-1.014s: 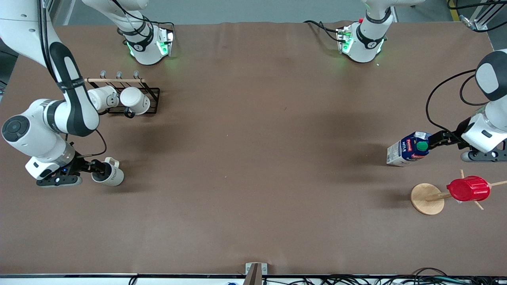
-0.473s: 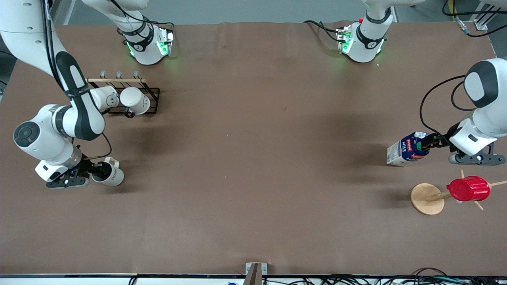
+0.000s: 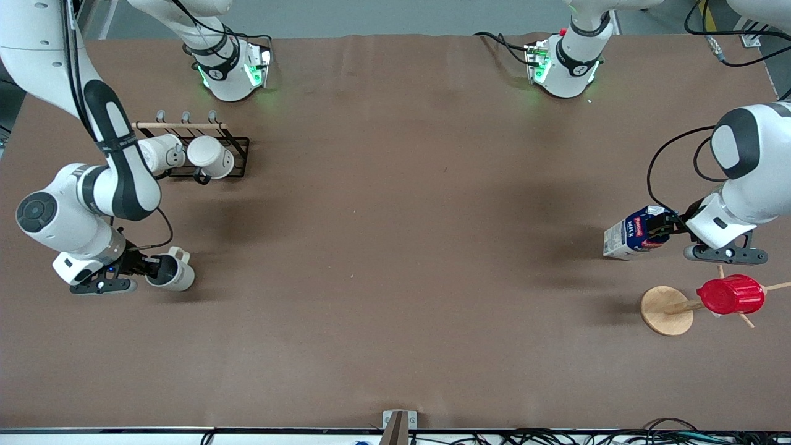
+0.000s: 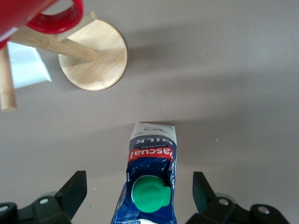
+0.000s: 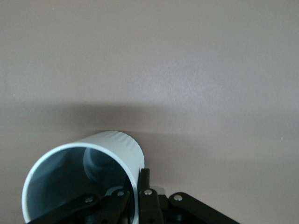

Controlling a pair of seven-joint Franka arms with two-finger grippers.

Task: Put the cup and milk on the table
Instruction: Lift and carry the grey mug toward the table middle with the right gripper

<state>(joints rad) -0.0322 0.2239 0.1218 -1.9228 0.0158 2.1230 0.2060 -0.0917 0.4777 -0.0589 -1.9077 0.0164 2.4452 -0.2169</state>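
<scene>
Grey floor (image 3: pixel 383 15) (cables (image 3: pixel 618 437) along the edge)

Lower left of the front frame: cup (image 3: pixel 173 274) on the table (image 3: pixel 395 247), right gripper (image 3: pixel 150 267) at its rim, rack (image 3: pixel 196 150) with two mugs (image 3: pixel 210 157) above it in frame. Right edge, mid-height: milk (image 3: pixel 630 233), left gripper (image 3: pixel 658 227) around its top. Stand (image 3: pixel 666 310) with a red cup (image 3: pixel 730 294) just below the milk, nearer the camera.

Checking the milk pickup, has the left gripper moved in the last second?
Yes. The left gripper has slid toward the milk and now straddles its top, fingers open, while the carton stays put beside the wooden stand.
</scene>
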